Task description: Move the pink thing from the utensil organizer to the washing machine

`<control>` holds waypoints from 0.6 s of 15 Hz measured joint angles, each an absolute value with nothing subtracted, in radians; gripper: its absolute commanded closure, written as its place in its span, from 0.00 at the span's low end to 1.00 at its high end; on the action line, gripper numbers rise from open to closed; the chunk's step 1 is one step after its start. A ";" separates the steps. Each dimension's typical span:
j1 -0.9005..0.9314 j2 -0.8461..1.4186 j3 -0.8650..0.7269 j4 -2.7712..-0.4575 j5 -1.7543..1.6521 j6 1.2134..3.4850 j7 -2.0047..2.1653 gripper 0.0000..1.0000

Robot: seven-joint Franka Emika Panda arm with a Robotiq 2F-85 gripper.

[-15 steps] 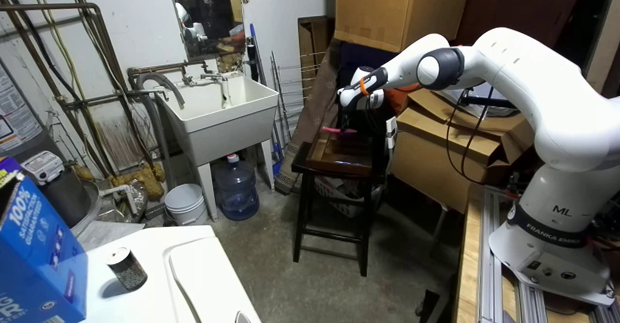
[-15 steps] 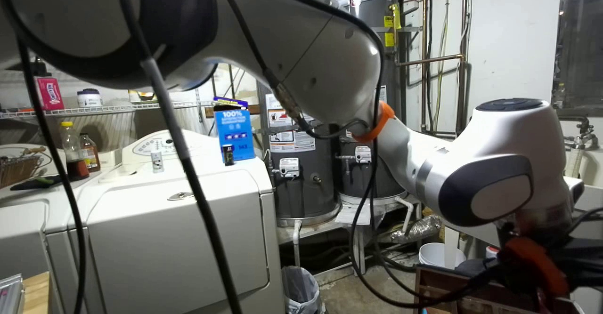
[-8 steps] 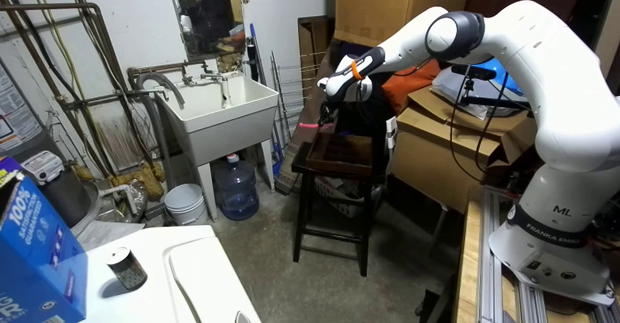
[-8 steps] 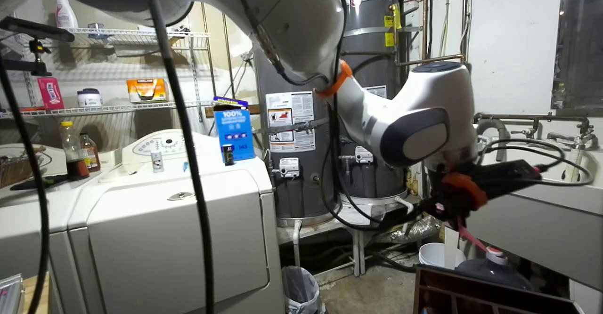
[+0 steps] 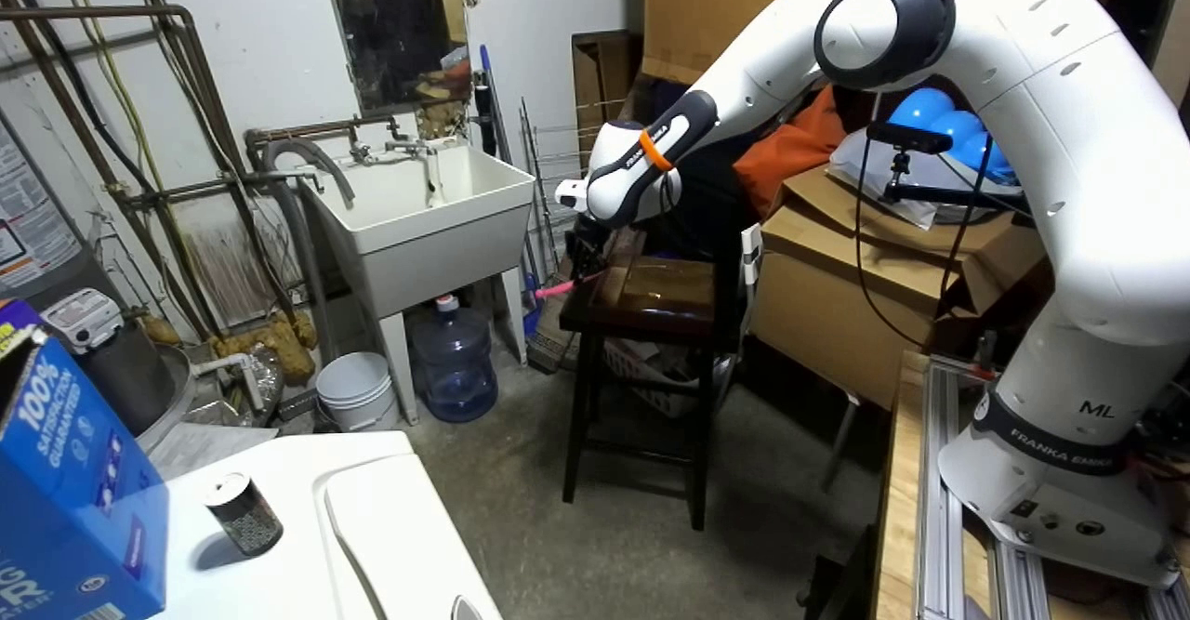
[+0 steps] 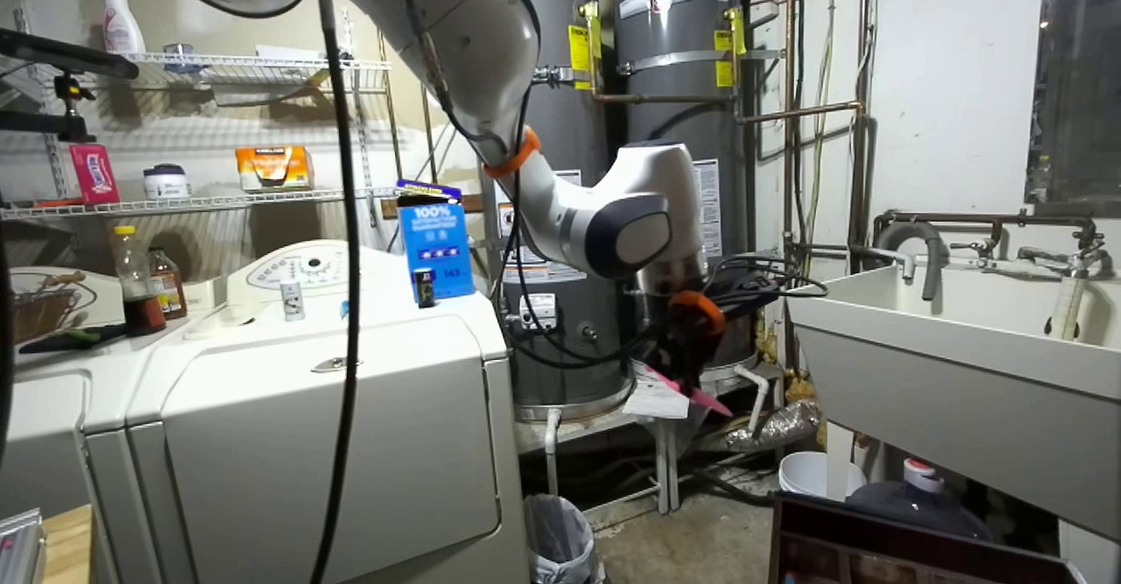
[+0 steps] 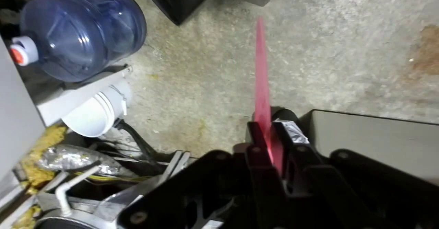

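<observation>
You're approx. halfway, I'd say. Done: the pick. Your claw (image 7: 267,126) is clenched on the pink thing (image 7: 261,74) from both sides, w/ its long thin end sticking out past the tips. The pink thing's in mid-air, out of the utensil organizer (image 6: 911,542), which sits on the dark stool (image 5: 578,415); wrist view has concrete floor (image 7: 192,84) below it. In an exterior view it hangs tilted, seen betw. the washing machine (image 6: 420,444) and the sink (image 6: 963,391), apart from both AFAICT. Height vs. the washing machine's lid (image 5: 400,527): can't tell.

Left to do: the carry across, then over the top, lower, let go, back off. Placement's not started. FYI a blue box (image 5: 84,499), a dark can (image 5: 246,520) & a small white can (image 6: 292,302) stand on the washing machine, so the lid area's prob. your easiest landing. Judging by how far that thin end pokes out, you'd want to come in w/ extra height, or it may clip the edge 1st. Grip looks OK for the trip, but it's narrow: may swivel if bumped.
</observation>
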State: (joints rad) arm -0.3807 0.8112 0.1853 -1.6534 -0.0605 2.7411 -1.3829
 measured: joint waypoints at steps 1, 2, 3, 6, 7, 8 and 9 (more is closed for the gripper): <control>-0.338 0.802 0.170 -1.678 -0.078 2.746 -1.380 0.97; -0.297 0.794 0.155 -1.703 -0.097 2.758 -1.378 0.97; -0.257 0.787 0.142 -1.728 -0.119 2.772 -1.376 0.97; -0.164 0.766 0.097 -1.809 -0.198 2.825 -1.373 0.89; -0.155 0.767 0.094 -1.818 -0.201 2.829 -1.369 0.89; -0.156 0.769 0.096 -1.818 -0.201 2.829 -1.369 0.89; -0.159 0.769 0.096 -1.816 -0.201 2.829 -1.369 0.89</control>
State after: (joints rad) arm -0.1587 0.7692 0.0957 -1.8156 -0.2011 2.8288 -1.3685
